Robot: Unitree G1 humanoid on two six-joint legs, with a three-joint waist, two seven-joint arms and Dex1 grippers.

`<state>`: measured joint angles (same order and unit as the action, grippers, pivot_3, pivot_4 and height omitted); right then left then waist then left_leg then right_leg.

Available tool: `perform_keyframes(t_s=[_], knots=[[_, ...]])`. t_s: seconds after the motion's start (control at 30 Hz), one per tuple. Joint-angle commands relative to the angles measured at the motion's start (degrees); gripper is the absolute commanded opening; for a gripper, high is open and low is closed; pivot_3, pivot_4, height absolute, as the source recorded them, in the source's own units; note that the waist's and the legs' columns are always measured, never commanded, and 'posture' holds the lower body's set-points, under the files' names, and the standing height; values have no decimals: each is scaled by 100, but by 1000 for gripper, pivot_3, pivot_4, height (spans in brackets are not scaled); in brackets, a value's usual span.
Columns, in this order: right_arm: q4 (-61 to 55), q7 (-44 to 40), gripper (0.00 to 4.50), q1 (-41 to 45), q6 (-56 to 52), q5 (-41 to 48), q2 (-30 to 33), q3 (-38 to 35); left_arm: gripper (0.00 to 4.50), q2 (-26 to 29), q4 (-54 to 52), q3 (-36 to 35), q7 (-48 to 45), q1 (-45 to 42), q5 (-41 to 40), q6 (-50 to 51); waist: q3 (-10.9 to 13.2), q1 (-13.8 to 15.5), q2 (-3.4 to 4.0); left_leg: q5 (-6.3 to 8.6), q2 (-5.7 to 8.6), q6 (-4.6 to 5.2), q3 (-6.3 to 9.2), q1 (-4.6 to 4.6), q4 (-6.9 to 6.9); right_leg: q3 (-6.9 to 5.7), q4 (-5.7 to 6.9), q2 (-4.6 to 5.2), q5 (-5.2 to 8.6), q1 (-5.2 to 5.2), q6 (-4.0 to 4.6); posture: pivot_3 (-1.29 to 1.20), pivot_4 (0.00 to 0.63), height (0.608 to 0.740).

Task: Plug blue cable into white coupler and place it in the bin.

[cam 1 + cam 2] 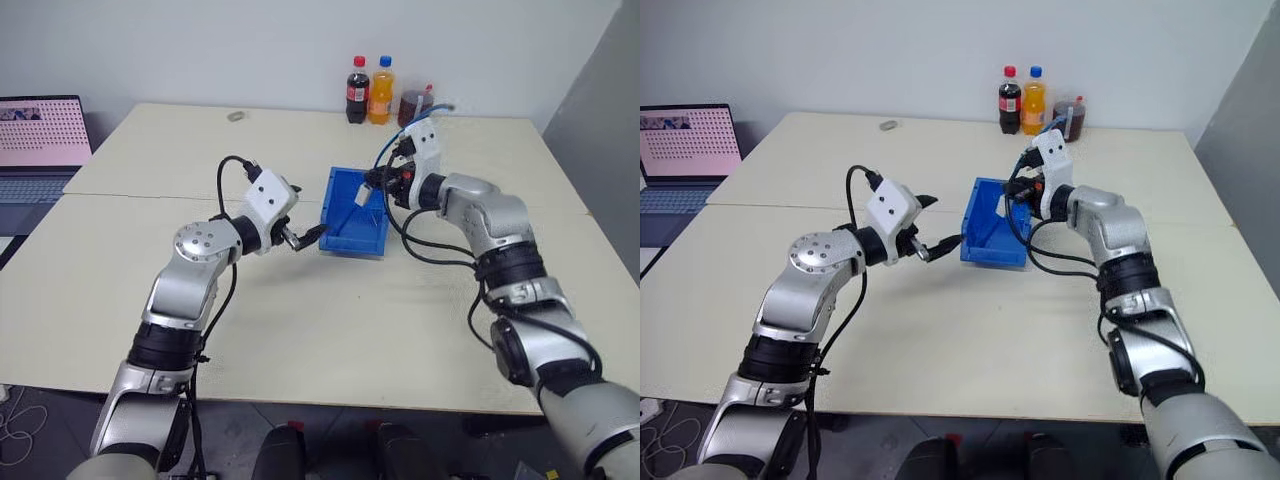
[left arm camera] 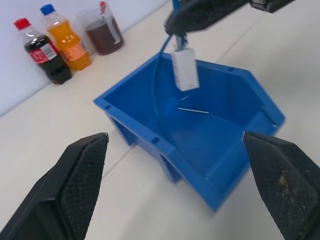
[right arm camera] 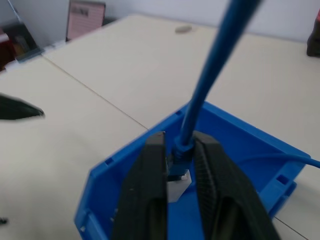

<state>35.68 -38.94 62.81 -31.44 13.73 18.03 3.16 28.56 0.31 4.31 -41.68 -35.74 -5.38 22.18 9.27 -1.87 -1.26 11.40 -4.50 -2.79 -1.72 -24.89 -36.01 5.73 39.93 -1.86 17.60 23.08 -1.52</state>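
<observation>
**Mated cable and coupler held over the bin, ready for release**

- Table (image 1: 300, 330): pale top carrying everything listed; the bin sits near its middle.
- Bin (image 1: 352, 238): bright blue open tray, upright. It is the landmark for all entries below.
- Left gripper (image 2: 175, 187): just beside the bin's outer wall, fingers spread wide, holding nothing.
- Right gripper (image 3: 179, 175): above the bin's interior, fingers pinched on the plug end of the cable, apparently slackening.
- Blue cable (image 3: 210, 75): rises from the right gripper away from the bin; a loop already lies inside it.
- White coupler (image 2: 184, 69): hangs on the cable's plug, directly above the bin floor, clear of the walls.

Handling note: lower the coupler nearer the bin floor before parting the fingers fully, so that the trailing cable does not drag it over the rim. Keep the left gripper off the bin wall.
</observation>
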Motion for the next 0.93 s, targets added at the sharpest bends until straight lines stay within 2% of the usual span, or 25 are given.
perform_keyframes(t_s=[0.03,0.2,0.33,0.37,0.67,0.83,0.93], knots=[[245,-612,1958,213,178,-270,407,175,4500,54,35,-63,53,-106,14,-71,0,13,0,0,0,0,-2,-9,1,0,0,1,0,9,1,0,150,740],[-724,-1903,3217,-175,-445,-200,1351,517,4500,165,154,-169,-173,-129,-189,77,6,23,8,0,2,-1,-4,-21,8,2,-4,3,1,20,3,0,150,740],[-1896,-2280,4255,-858,-725,-64,1858,574,4500,345,135,-348,-424,-4,-453,128,5,19,8,0,1,0,0,-21,7,-1,-4,1,2,18,4,0,150,740],[-2212,-2244,4393,-1029,-856,40,1902,471,4500,400,163,-420,-414,32,-486,156,5,5,8,0,1,0,1,-21,6,-1,-3,1,2,18,4,0,150,740],[-5110,-1008,4393,-3212,-1302,701,1718,-782,4500,692,-180,-1220,103,988,-549,-89,8,-36,10,-1,-5,-1,7,-12,-1,-2,6,-2,3,9,3,0,150,740],[-5909,-498,4393,-3907,-1384,811,1610,-1011,4500,693,-412,-1529,75,1379,-948,231,8,2,8,-1,-2,-2,5,-10,-7,-1,8,1,0,5,-4,0,150,740],[-6013,-341,4393,-3997,-1340,824,1630,-989,4500,674,-652,-1602,-80,1611,-1285,461,7,0,8,-1,-3,-2,5,-8,-6,0,9,1,1,5,-9,0,150,740]])
